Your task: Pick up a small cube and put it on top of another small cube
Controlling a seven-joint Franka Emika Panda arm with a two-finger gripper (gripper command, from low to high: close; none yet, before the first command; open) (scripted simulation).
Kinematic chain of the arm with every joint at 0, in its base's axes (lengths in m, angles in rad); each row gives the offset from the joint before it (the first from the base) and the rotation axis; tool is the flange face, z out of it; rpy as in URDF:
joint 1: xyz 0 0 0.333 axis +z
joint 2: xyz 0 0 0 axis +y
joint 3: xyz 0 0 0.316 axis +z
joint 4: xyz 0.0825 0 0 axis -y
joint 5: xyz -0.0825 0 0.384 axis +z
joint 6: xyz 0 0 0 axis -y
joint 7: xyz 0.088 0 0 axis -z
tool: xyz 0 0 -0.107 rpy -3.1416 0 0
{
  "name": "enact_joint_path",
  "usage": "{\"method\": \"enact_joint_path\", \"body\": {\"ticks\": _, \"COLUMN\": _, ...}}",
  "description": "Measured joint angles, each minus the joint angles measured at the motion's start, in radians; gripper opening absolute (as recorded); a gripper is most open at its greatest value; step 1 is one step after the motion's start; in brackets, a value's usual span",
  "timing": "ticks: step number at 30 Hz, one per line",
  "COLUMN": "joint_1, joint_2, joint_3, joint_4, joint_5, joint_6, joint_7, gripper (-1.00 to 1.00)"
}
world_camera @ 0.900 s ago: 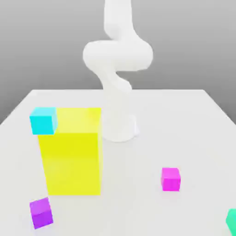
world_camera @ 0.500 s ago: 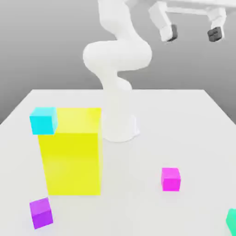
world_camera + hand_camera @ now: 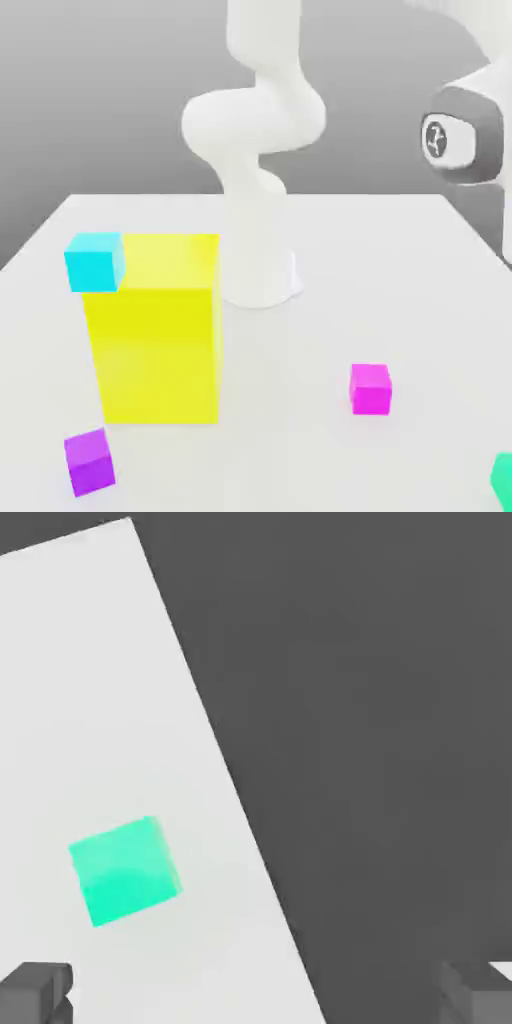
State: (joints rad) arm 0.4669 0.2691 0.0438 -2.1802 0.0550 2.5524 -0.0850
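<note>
My teal-green cube lies near the table's edge, below the hand and off to one side of its open grip. I judge I must centre the wide-spread, empty hand over that cube before lowering.

Bare worktop around the pink cube — room to pass on every side
The tall yellow block, with the cyan cube on top, stands in the way at the exterior view's left — open worktop lies between it and the pink cube, and the green cube has bare surface around it
</note>
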Motion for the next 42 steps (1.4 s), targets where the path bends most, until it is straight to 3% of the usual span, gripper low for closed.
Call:
{"method": "enact_joint_path", "body": {"ticks": 8, "joint_1": 0.066, "joint_2": 0.283, "joint_3": 0.002, "joint_4": 0.046, "joint_5": -0.110, "joint_6": 0.135, "joint_7": -0.059, "gripper": 0.00}}
{"method": "enact_joint_path", "body": {"ticks": 9, "joint_1": 0.066, "joint_2": 0.307, "joint_3": 0.002, "joint_4": 0.051, "joint_5": -0.113, "joint_6": 0.153, "joint_7": -0.058, "gripper": -1.00}}
{"method": "enact_joint_path", "body": {"ticks": 15, "joint_1": 0.066, "joint_2": 0.319, "joint_3": 0.001, "joint_4": 0.053, "joint_5": -0.114, "joint_6": 0.160, "joint_7": -0.057, "gripper": -1.00}}
{"method": "enact_joint_path", "body": {"ticks": 20, "joint_1": 0.059, "joint_2": 0.183, "joint_3": 0.010, "joint_4": 0.019, "joint_5": -0.105, "joint_6": 0.058, "joint_7": -0.067, "gripper": -1.00}}
{"method": "enact_joint_path", "body": {"ticks": 31, "joint_1": 0.013, "joint_2": -0.207, "joint_3": -0.049, "joint_4": -0.356, "joint_5": -0.221, "joint_6": 0.060, "joint_7": -0.259, "gripper": -1.00}}
{"method": "enact_joint_path", "body": {"ticks": 39, "joint_1": 0.054, "joint_2": -0.435, "joint_3": -0.093, "joint_4": -0.654, "joint_5": -0.102, "joint_6": 0.117, "joint_7": -0.556, "gripper": -1.00}}
{"method": "enact_joint_path", "body": {"ticks": 42, "joint_1": 0.074, "joint_2": -0.416, "joint_3": -0.101, "joint_4": -0.679, "joint_5": -0.064, "joint_6": 0.160, "joint_7": -0.603, "gripper": -1.00}}
